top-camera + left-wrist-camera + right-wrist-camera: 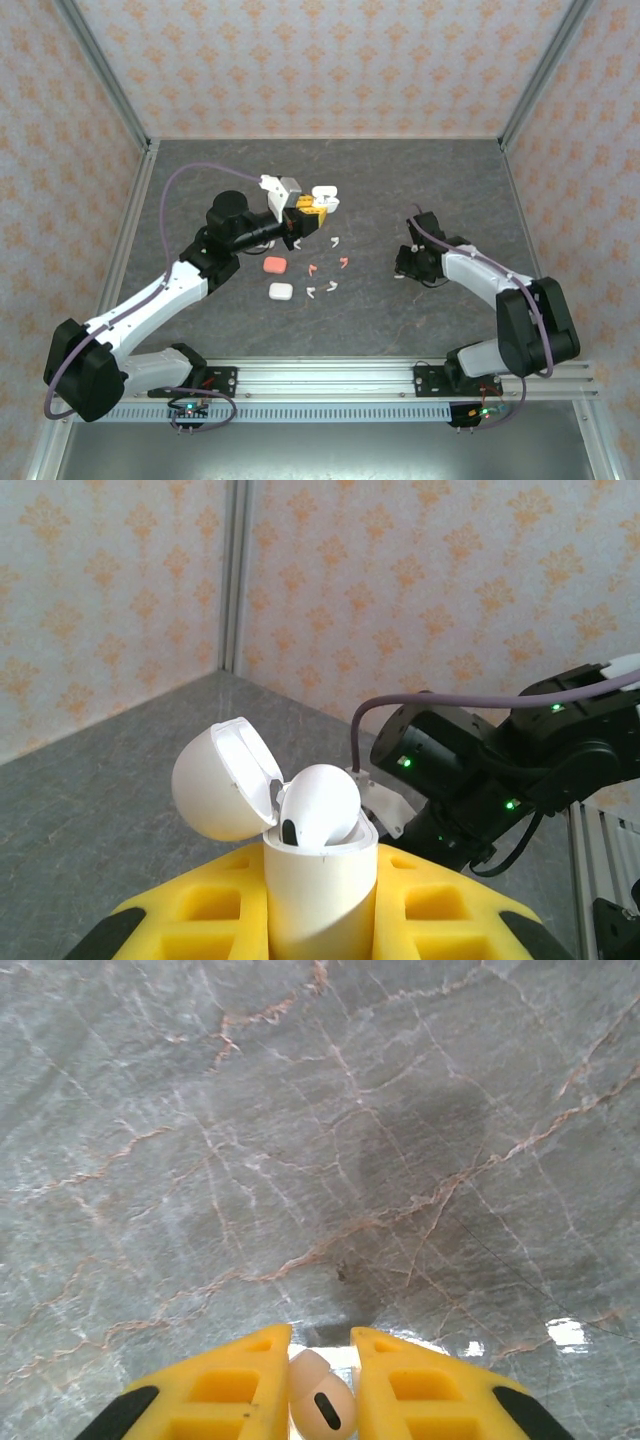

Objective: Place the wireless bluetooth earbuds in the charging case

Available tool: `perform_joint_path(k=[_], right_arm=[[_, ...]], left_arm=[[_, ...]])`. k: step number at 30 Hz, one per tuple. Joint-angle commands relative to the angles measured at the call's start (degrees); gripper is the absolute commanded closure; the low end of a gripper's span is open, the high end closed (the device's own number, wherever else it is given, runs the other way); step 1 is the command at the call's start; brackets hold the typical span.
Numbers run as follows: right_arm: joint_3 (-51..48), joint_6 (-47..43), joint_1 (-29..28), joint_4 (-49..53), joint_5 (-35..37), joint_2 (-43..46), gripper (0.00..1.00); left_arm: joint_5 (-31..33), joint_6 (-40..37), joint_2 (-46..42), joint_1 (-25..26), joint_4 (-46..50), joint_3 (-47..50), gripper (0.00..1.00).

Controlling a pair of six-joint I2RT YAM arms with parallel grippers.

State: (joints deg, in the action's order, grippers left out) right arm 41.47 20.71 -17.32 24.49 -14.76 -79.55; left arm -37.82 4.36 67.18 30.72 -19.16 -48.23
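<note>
From above, my left pincer [300, 218] grips the open charging case [323, 197] over the far middle of the desk [450, 190], while my right pincer [402, 272] hides what it holds. In the left wrist view the case stands upright between my yellow fingers [210, 905], lid [215, 790] tipped back left, and a white earbud [320, 805] sits head up, stem hidden inside. In the right wrist view that pincer is closed on a second earbud [320, 1405], its lower part cut off, so its axis is unclear.

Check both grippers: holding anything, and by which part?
Left gripper grips the open white charging case by its lower body, lid up, one earbud seated inside. Right gripper pinches a white earbud across its rounded head.
</note>
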Motion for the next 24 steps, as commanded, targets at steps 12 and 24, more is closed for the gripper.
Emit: perform_joint_path(k=[12,24], right_arm=[[11.96,-22.35,-4.61,1.96,-1.26,13.51,0.81],[25.09,-34.97,-9.1,0.39,-10.57,15.23,0.81]], left_arm=[[-7.39,3.69,5.69,-0.75,-2.63,-1.65,1.0],[-14.33,5.92,10.78,-0.43,2.36,-6.51,1.0]])
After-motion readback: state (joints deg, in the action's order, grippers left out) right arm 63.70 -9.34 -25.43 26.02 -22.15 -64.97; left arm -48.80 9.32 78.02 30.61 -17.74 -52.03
